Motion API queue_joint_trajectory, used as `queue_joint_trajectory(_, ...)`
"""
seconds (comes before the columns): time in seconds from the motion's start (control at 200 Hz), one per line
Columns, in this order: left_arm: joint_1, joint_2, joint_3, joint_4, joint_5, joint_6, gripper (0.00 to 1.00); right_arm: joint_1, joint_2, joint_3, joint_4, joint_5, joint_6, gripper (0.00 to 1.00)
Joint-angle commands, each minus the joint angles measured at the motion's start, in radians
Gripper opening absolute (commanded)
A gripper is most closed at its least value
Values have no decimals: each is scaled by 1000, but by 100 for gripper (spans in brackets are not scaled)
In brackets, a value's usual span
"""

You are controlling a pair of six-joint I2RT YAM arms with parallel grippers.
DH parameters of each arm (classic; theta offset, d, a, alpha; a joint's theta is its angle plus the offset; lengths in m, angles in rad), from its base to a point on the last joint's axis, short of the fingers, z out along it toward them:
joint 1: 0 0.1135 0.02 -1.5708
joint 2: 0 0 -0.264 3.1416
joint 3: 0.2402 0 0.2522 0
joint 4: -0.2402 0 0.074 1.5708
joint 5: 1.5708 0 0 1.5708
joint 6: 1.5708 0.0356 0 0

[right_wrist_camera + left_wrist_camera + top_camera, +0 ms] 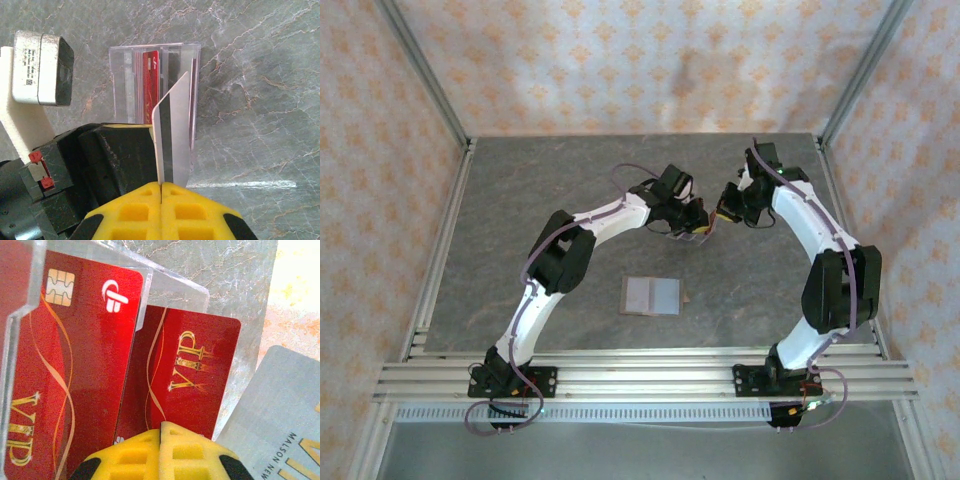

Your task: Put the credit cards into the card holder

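Two red credit cards point(95, 365) point(195, 370) stand in a clear slotted rack point(122, 85) at mid-back of the table. My left gripper point(161, 430) is shut, its yellow pads pressed together right over the rack against the nearer red card. Whether they pinch anything I cannot tell. My right gripper point(161, 187) is shut on a silver-grey card point(175, 135) with a black stripe, holding it upright just above the rack's right slots. Both grippers point(698, 225) point(728, 203) meet there in the top view. The card holder point(650, 295) lies open and flat, grey inside, nearer the front and apart from both.
The left arm's black finger housing point(125, 160) and its wrist camera block point(42, 67) sit close to the left of the grey card. Aluminium rails point(640, 375) run along the table's near edge, with posts and papered walls around. Grey marbled tabletop point(260, 75) surrounds the rack.
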Motion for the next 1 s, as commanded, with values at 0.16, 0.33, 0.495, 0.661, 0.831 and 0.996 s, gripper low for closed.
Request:
queue_joint_trajectory(0.16, 29, 13, 18, -68, -25, 18, 2, 14, -30, 38, -47, 23, -26, 0)
queue_joint_trajectory(0.33, 35, -5, 16, -67, -20, 21, 2, 16, -31, 34, -45, 23, -28, 0)
queue_joint_trajectory(0.495, 41, -21, 16, -69, -15, 22, 2, 16, -31, 43, -47, 21, -29, 0)
queue_joint_trajectory(0.661, 58, -58, -5, -68, -13, 25, 2, 19, -40, 45, -40, 5, -31, 0)
queue_joint_trajectory(0.831, 75, -112, -15, -83, 1, 56, 2, 30, -63, 26, -22, -11, -37, 0)
queue_joint_trajectory(0.996, 75, -136, -1, -104, 32, 89, 3, 36, -80, 11, -8, -22, -37, 0)
